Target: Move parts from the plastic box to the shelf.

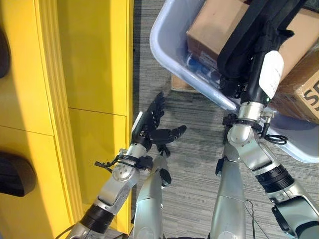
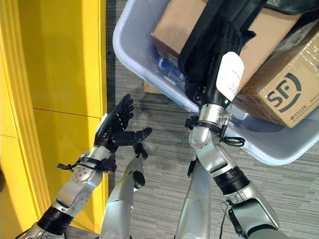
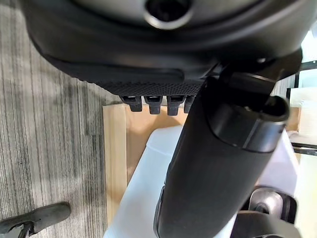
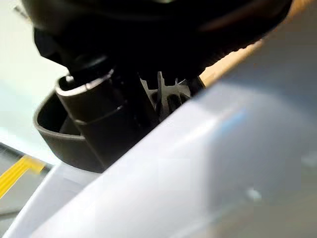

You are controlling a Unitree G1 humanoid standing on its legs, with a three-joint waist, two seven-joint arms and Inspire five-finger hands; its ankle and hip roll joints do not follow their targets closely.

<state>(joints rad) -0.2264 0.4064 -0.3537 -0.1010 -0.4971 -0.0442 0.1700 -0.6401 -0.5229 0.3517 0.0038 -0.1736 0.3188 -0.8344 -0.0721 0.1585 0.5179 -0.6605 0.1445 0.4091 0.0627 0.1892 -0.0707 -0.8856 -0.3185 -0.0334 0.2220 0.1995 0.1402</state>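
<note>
The pale plastic box (image 1: 164,45) stands at the upper right on the carpet, holding two cardboard cartons (image 1: 214,25) (image 1: 304,84), a blue packet (image 1: 204,67) and a long black part (image 1: 264,25). My right hand (image 1: 249,82), with its white back-of-hand cover, reaches over the near rim into the box against the black part; its fingers blend into that dark shape. My left hand (image 1: 154,117) hangs open and holding nothing in mid-air, between the box and the yellow shelf (image 1: 89,74), with its fingers straight and the thumb spread.
The yellow shelf unit takes up the whole left side, its front edge (image 1: 130,99) close beside my left hand. A cardboard carton (image 3: 116,144) lies under the box. Grey carpet (image 1: 199,144) lies between shelf and box.
</note>
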